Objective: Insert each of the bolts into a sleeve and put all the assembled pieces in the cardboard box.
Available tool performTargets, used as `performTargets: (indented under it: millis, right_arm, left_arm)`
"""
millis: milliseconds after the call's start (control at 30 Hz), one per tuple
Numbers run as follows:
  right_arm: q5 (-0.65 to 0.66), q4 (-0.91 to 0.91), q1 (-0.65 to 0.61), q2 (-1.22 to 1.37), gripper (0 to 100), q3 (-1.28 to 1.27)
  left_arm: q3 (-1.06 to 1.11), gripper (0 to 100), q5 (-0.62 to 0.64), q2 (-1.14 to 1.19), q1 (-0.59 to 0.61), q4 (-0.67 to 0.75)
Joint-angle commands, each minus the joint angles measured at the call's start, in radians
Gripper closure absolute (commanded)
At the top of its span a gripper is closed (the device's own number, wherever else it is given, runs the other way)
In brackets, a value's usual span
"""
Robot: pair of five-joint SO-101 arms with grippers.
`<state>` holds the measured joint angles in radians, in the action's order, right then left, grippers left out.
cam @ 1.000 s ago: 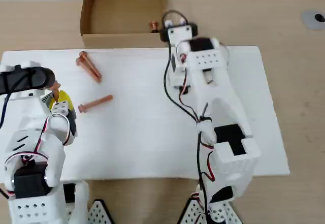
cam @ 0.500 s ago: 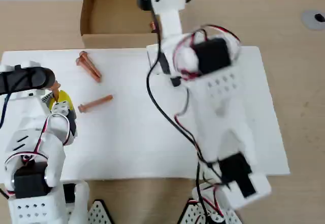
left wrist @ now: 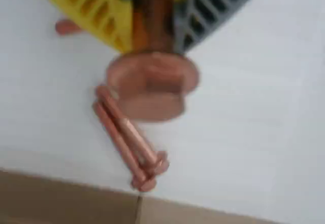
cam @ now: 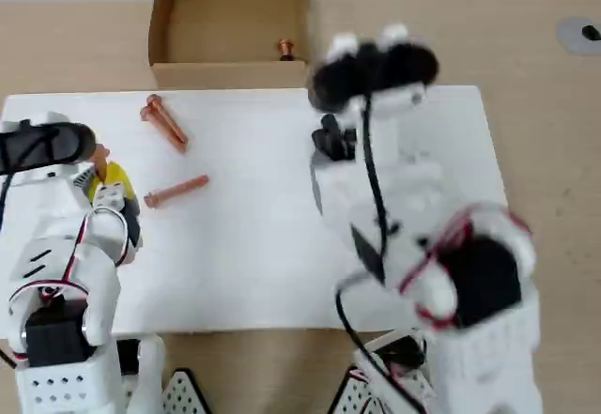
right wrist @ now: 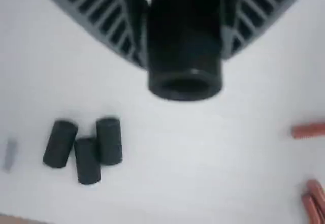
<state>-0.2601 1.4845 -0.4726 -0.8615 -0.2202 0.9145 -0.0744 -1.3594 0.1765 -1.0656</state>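
Retreat is the main change. A second ago the right arm (cam: 394, 198) stretched toward the far side of the table (cam: 545, 151), its tip just beside the right wall of the cardboard box (cam: 225, 74). Half a second ago it reached over the box, and now we see it folded back over the right half of the white sheet (cam: 254, 254). A copper piece (cam: 285, 49) lies in the near right corner of the box and has not shifted through all three moments (whether it wears a sleeve we cannot tell). We take that as one piece delivered.

The right gripper (right wrist: 184, 54) has its jaws pinching a black sleeve (right wrist: 185, 84), open end toward the camera. Below it, three loose sleeves (right wrist: 84, 148) lie close together on the sheet. The left arm (cam: 66, 264) has not moved. Its left gripper (left wrist: 152, 38), at the left of the sheet, has its jaws clamped on a bolt (left wrist: 152, 84), head outward. A pair of bolts (cam: 164, 121) lies touching at the far left of the sheet. A single bolt (cam: 177, 191) lies nearer, just right of the left gripper.

For the task, we judge that the next mating is set up: bolt in one gripper, sleeve in the other, well apart. Three bolts and three sleeves remain loose, so most of the work lies ahead.
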Motion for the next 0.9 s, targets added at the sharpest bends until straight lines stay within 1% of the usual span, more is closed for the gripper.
performTargets:
  millis: [0,100,300,433,533,733,800,867]
  right_arm:
    - [0.074,-0.213,-0.019,-0.222,98.8,-0.323]
    - [0.126,-0.39,-0.019,-0.36,98.8,-0.562]
    - [0.129,-0.735,-0.021,-0.564,98.8,-0.924]
    - [0.13,-0.919,-0.042,-0.664,98.8,-1.109]
    - [0.193,-1.016,-0.101,-0.748,98.8,-1.23]
    - [0.331,-1.252,-0.219,-0.978,98.8,-1.477]
    - [0.331,-1.25,-0.254,-1.029,98.8,-1.468]
    - [0.327,-1.249,-0.26,-1.041,98.8,-1.469]
  left_arm:
    - [-0.008,99,0.026,-0.015,-0.012,0.051]
    - [-0.008,99,0.026,-0.015,-0.012,0.058]
    - [-0.008,99,0.026,-0.015,-0.012,0.054]
    - [-0.008,99,0.026,-0.015,-0.014,0.058]
    - [-0.008,99,0.023,-0.015,-0.035,0.058]
    - [-0.012,99,0.021,-0.015,-0.172,0.06]
    - [-0.015,99,0.018,-0.015,-0.203,0.063]
    - [-0.012,99,0.018,-0.015,-0.216,0.097]
